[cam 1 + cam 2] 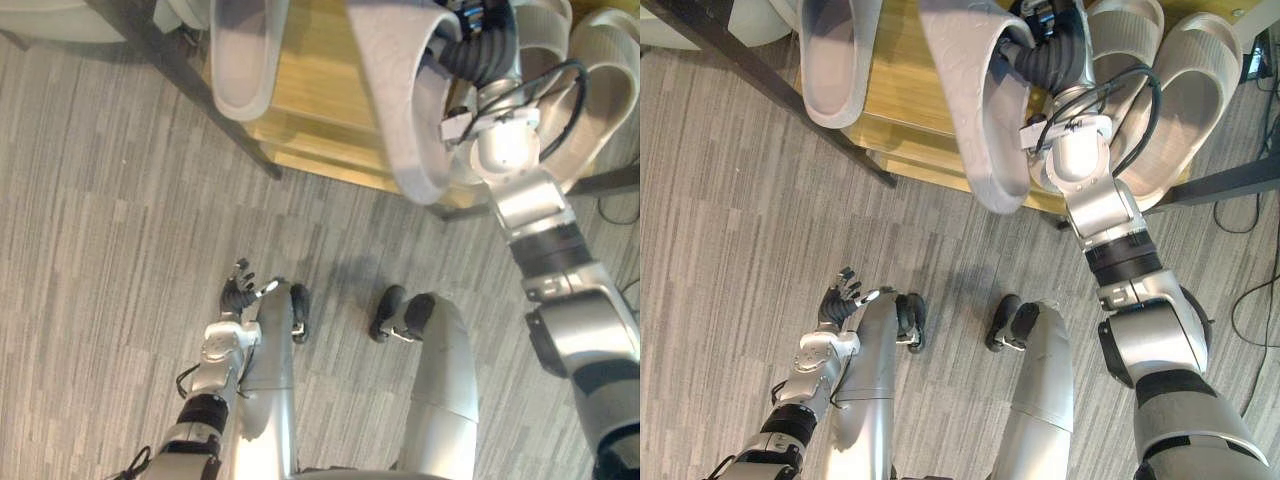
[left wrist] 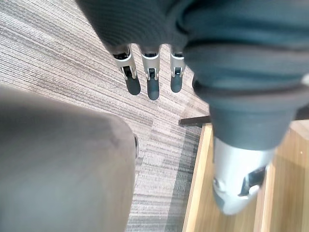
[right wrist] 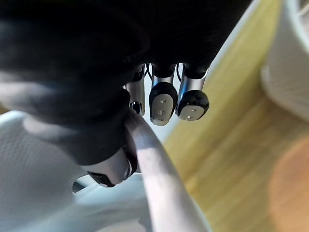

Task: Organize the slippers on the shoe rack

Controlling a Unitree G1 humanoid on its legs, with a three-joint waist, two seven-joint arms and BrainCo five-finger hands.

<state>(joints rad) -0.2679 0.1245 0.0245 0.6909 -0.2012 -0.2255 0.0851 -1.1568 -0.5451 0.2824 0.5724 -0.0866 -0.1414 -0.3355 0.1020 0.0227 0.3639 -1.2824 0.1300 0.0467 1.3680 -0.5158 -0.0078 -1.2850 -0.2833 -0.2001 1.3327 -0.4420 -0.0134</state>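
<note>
Right hand point(image 3: 163, 100) is clamped on a grey slipper point(image 1: 975, 100): in the right wrist view the thumb presses the slipper's pale upper band from one side while the dark-tipped fingers point(image 3: 192, 104) curl over it from the other. This slipper hangs tilted over the shoe rack point(image 1: 310, 90), and its lower end juts out past the rack's front edge, over the floor. Whether any part of it touches the wooden shelf cannot be told.

A second grey slipper point(image 1: 240, 60) lies on the rack's shelf toward the left end, apart from the held one. On the rack's right end, just behind the right arm, sit two cream ribbed slippers point(image 1: 1122, 35) point(image 1: 1192, 95) side by side, partly hidden by that arm.

A dark metal bar point(image 1: 770, 90) of the rack's frame slants across its left front corner.

Left hand point(image 1: 240, 292) hangs low over the grey striped carpet point(image 1: 100, 200), well in front of the rack, its fingers point(image 2: 153, 84) loosely straight and apart, holding nothing.
</note>
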